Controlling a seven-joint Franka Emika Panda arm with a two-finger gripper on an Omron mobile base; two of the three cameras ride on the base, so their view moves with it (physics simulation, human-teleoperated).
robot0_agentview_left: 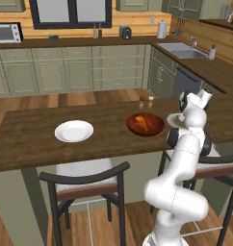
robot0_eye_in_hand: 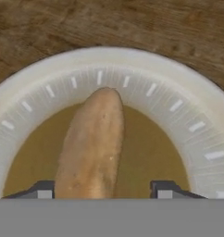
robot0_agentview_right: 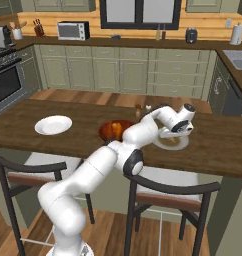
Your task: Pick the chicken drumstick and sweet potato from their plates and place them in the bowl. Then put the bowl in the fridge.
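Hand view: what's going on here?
The gripper is down over the long tan sweet potato on its white ridged plate, one fingertip on each side, not visibly clamped. An orange-brown drumstick already lies in the reddish-brown wooden bowl. The other plain white plate sits on the wooden counter.

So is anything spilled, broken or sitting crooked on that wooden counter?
Nothing stands out. The drumstick lies inside the brown bowl, the white plate sits flat and bare, and the sweet potato rests on its own plate, between the fingers.
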